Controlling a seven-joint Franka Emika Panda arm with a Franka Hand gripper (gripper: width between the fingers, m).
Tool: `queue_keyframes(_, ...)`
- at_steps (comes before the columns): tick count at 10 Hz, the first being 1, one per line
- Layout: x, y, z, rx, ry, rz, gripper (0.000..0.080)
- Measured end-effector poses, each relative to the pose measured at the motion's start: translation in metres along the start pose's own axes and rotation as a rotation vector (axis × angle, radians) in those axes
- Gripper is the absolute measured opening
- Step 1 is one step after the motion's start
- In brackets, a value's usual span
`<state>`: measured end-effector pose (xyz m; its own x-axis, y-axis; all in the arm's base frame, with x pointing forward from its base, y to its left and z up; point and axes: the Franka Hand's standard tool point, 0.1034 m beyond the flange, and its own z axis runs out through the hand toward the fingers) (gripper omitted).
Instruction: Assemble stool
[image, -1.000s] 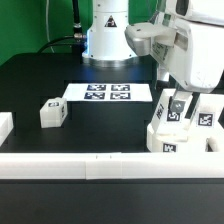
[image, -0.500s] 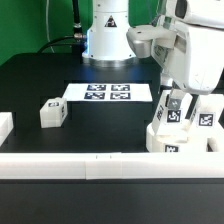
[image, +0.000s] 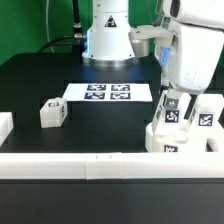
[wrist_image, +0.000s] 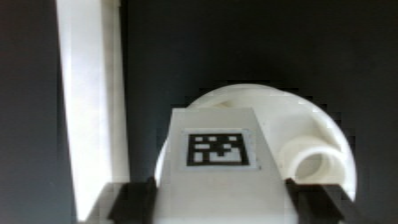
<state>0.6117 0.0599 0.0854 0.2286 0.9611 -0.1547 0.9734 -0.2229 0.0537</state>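
Stool seat: white, on the black worktop, at the exterior view's right, by the white rail. Jaws clamped on upright leg at seat. Loose leg and marker board close together. Green backdrop.

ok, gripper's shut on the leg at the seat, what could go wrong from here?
1. The gripper pinches the held leg near one end only, so it could tilt and go crooked into the seat.
2. The second leg stands upright close beside it in the exterior view; turning or lifting the gripper could knock it.
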Motion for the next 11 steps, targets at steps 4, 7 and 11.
queue_keyframes(4,0.0001,-0.0038,0.0000,0.020,-0.016,0.408,0.0337)
queue_keyframes(7,0.0004,-0.0038,-0.0001,0.018,-0.018,0.611,0.0337)
queue_keyframes(11,0.0052,-0.0055,-0.0014,0.023,-0.014,1.040,0.0337)
